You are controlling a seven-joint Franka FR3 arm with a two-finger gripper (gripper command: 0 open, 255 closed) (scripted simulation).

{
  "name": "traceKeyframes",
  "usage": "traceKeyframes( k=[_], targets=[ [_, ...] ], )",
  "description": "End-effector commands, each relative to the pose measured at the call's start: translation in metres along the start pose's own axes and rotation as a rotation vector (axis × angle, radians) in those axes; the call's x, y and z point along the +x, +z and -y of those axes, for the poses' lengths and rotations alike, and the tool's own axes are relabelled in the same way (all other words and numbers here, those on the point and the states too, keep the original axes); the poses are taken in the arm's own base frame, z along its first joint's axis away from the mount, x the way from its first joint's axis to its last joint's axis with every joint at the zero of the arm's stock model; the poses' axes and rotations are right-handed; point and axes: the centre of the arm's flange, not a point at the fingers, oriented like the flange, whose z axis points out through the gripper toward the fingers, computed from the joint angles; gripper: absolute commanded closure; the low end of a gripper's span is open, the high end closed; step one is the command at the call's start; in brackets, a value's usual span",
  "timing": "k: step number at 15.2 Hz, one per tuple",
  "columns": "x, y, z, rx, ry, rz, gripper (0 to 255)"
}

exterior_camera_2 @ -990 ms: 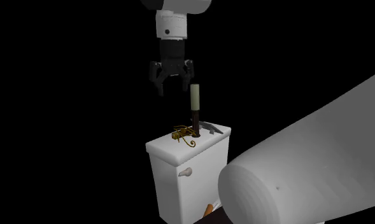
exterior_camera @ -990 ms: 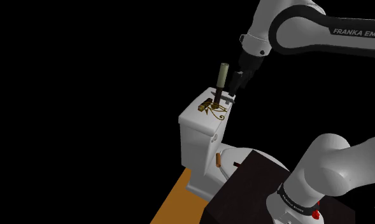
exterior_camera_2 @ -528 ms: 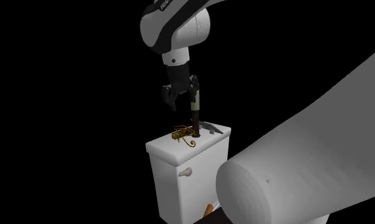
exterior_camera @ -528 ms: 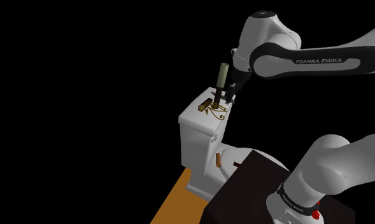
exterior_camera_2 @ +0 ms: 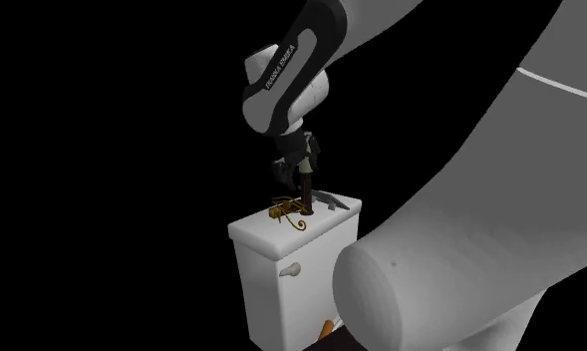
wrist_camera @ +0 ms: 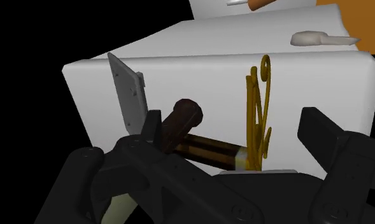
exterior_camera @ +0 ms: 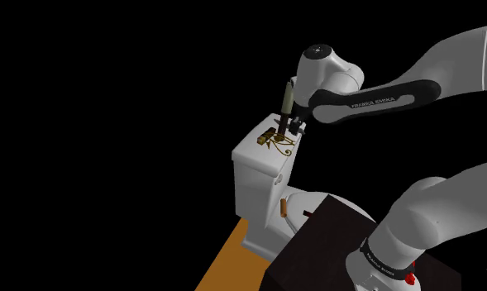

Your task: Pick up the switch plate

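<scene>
The all-black two-finger gripper [wrist_camera: 237,137] hangs low over the lid of the white toilet tank [exterior_camera: 254,165], its fingers [wrist_camera: 332,137] standing wide apart and clasping nothing; the thin grey rectangular switch plate [wrist_camera: 125,86] stands tilted on the lid, leaning on one edge, just beside one finger and outside the gap between the two; whether that finger touches it I cannot tell. Between the fingers lie the dark brown rod with a pale cream upper part [wrist_camera: 186,118] and the gold filigree ornament [wrist_camera: 259,114].

In the second exterior view the gripper [exterior_camera_2: 299,165] sits close above the tank [exterior_camera_2: 281,269], the rod [exterior_camera_2: 305,194] rises upright from the lid beneath it, the ornament [exterior_camera_2: 286,211] lies to that view's left of the rod's foot and the switch plate [exterior_camera_2: 331,202] to its right; a pale flush lever [exterior_camera_2: 293,269] sticks out of the tank's front.

In the shoulder view the gripper [exterior_camera: 293,126] is right beside the rod [exterior_camera: 288,97], the ornament [exterior_camera: 276,142] lies on the lid; an orange floor strip [exterior_camera: 229,264] runs beside the toilet; the dark box stand [exterior_camera: 324,240] fills the lower right; a black area surrounds everything.
</scene>
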Motion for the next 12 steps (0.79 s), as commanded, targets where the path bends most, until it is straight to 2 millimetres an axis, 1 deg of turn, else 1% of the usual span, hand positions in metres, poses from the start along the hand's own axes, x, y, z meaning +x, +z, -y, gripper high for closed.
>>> traceKeyframes(
  k=[1,5,10,12],
  targets=[
    [0.007,0.022,-0.009,-0.053,-0.021,-0.001,0],
    [0.022,0.062,-0.027,-0.156,-0.055,0.0,0],
    [0.041,0.109,-0.054,-0.285,-0.098,0.001,0],
    [0.041,0.115,-0.052,-0.289,-0.1,0.001,0]
  ],
)
